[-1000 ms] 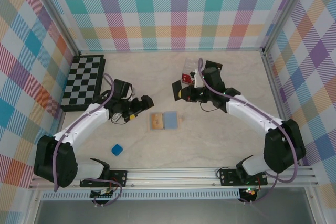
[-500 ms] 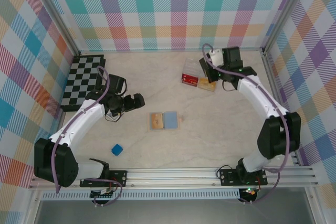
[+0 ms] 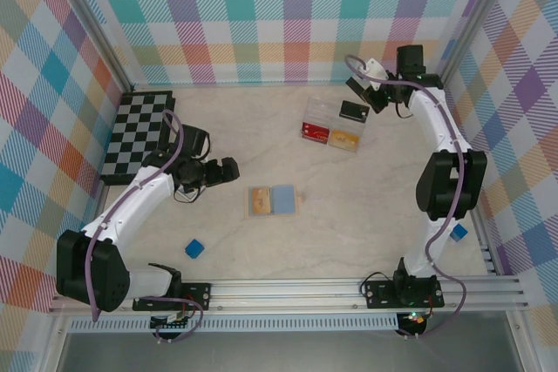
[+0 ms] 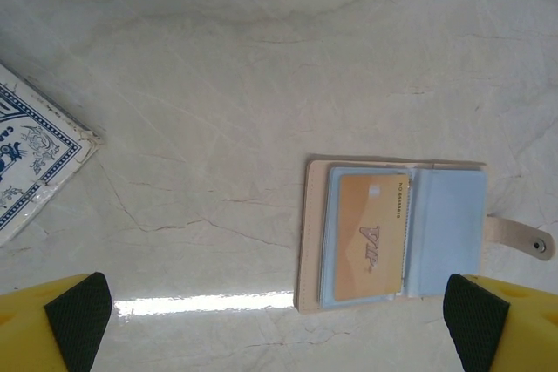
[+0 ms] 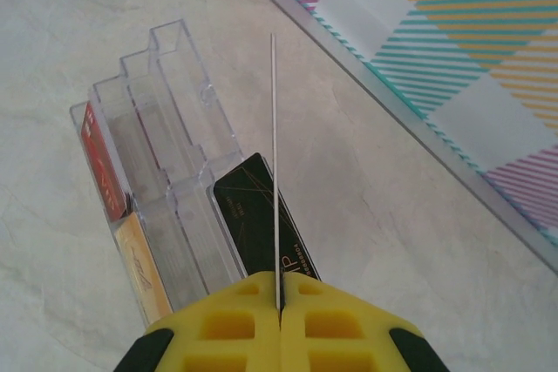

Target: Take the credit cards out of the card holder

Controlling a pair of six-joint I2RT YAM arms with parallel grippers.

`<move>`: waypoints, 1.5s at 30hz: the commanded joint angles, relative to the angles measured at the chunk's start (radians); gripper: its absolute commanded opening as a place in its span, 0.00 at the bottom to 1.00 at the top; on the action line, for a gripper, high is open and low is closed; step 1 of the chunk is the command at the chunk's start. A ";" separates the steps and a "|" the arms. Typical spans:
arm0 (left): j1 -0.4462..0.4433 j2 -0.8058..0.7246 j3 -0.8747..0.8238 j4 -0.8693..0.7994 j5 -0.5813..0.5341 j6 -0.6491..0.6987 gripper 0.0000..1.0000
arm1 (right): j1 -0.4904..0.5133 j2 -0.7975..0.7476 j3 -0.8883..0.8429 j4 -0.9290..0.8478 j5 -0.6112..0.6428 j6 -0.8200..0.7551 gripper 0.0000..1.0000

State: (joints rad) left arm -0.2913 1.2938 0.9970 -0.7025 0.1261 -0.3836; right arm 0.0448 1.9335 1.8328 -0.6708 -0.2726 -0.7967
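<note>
By far wall, R pincer (image 5: pixel 281 283) pinches thin card (image 5: pixel 274 154) edge-on; L pincer (image 4: pixel 277 320) spread wide.

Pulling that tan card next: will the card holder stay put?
Probably not: the card holder looks thin and light, lying open on a glossy table, so it may slide. The tan card sits in its lining, likely dragging it along.

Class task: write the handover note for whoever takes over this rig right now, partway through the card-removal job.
Left hand: open, empty, to the left of the card holder.
Right hand: shut on what looks like an edge-on card, near the clear box.
Holder: lies open mid-table, with a tan card in one panel.
Done: red card and orange card in the box; dark card at its edge.
Left: set down the held card, then pull the tan card.
</note>
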 commanded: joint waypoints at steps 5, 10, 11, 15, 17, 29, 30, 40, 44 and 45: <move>0.015 -0.015 -0.007 0.002 0.003 0.042 1.00 | -0.003 0.119 0.157 -0.133 -0.034 -0.256 0.00; 0.014 -0.011 -0.014 0.010 0.024 0.049 1.00 | -0.015 0.169 0.209 -0.214 -0.033 -0.390 0.00; 0.015 -0.007 -0.014 0.009 0.026 0.048 1.00 | -0.019 0.177 0.216 -0.232 -0.033 -0.408 0.00; 0.015 0.002 -0.013 0.013 0.025 0.046 1.00 | -0.030 0.205 0.240 -0.272 -0.017 -0.426 0.00; 0.014 0.005 -0.012 0.012 0.026 0.049 1.00 | -0.031 0.214 0.238 -0.264 -0.003 -0.429 0.00; 0.015 0.042 -0.004 0.000 0.024 0.048 1.00 | -0.030 0.263 0.252 -0.265 0.012 -0.422 0.01; 0.016 0.043 -0.003 -0.003 0.022 0.048 1.00 | -0.031 0.268 0.256 -0.259 0.016 -0.417 0.01; 0.015 0.057 -0.008 -0.002 0.032 0.048 1.00 | -0.028 0.286 0.276 -0.271 0.014 -0.408 0.12; 0.015 0.060 -0.007 0.001 0.033 0.048 1.00 | -0.023 0.292 0.291 -0.271 0.007 -0.390 0.15; 0.015 0.059 -0.007 0.001 0.035 0.048 1.00 | -0.022 0.294 0.296 -0.270 0.010 -0.386 0.16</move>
State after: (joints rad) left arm -0.2909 1.3483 0.9897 -0.7017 0.1413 -0.3500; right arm 0.0193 2.2013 2.0815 -0.9215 -0.2398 -1.1904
